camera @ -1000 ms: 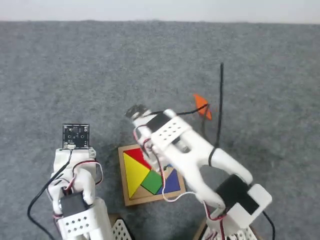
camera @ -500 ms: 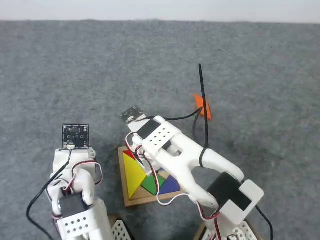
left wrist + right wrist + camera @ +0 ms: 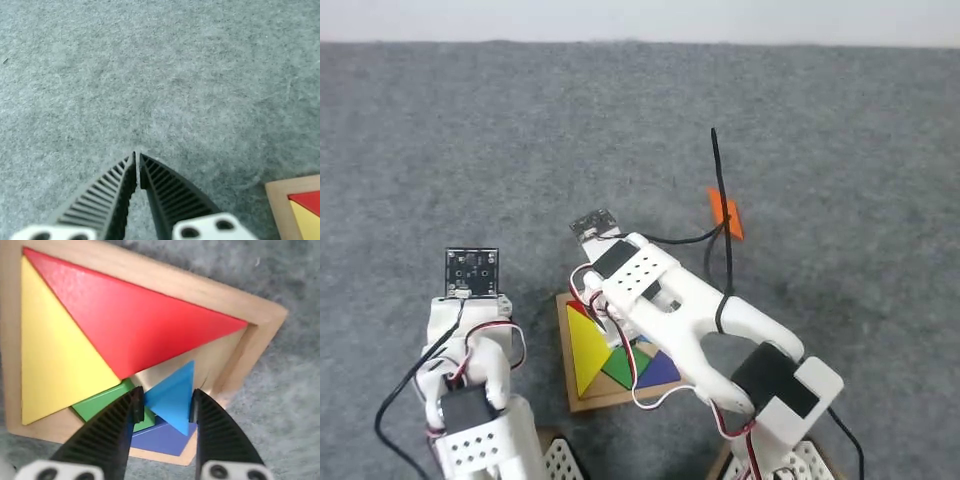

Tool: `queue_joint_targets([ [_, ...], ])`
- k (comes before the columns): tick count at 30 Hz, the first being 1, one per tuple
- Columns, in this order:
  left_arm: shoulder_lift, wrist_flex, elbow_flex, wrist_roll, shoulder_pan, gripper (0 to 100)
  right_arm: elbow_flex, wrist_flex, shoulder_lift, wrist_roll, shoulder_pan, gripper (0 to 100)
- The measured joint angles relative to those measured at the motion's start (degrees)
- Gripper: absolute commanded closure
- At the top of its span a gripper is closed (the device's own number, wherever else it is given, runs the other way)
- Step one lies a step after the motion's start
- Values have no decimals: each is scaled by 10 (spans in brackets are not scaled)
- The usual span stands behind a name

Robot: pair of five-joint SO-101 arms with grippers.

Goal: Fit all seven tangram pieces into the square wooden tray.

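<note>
Stretched forward and tipped down over the square wooden tray [image 3: 260, 325] with the right end effector [image 3: 165, 402], pinching a light-blue triangle [image 3: 172, 395] at the bare wood beside the red triangle [image 3: 135, 330]. Folded back with the left end effector [image 3: 137, 157], pressed together above the gray tabletop [image 3: 150, 60]. Counted: one tray, two arms, six pieces, namely the red and light-blue triangles, a yellow triangle [image 3: 55, 360], a green piece [image 3: 97, 402], a dark-blue piece [image 3: 160, 437] and an orange piece [image 3: 725, 213] out on the tabletop, well apart from the tray. Partly hidden behind the fingers: green piece, dark-blue piece.

Light-blue triangle [image 3: 172, 397] clamped in the right gripper [image 3: 165, 405] over the wooden tray [image 3: 260, 315] — red triangle [image 3: 135, 325], yellow triangle [image 3: 55, 360] and green piece [image 3: 97, 399] flat beneath; orange piece [image 3: 725, 213] well beyond.
</note>
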Motion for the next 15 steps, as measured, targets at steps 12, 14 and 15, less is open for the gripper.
queue_joint_targets([
  [12,0,0,0,0,0,985,-14,-1,0,-68,0,876],
  [14,0,0,0,0,0,985,-18,-2,0,-81,0,876],
  [15,0,0,0,0,0,985,-18,-2,0,-89,-1,876],
])
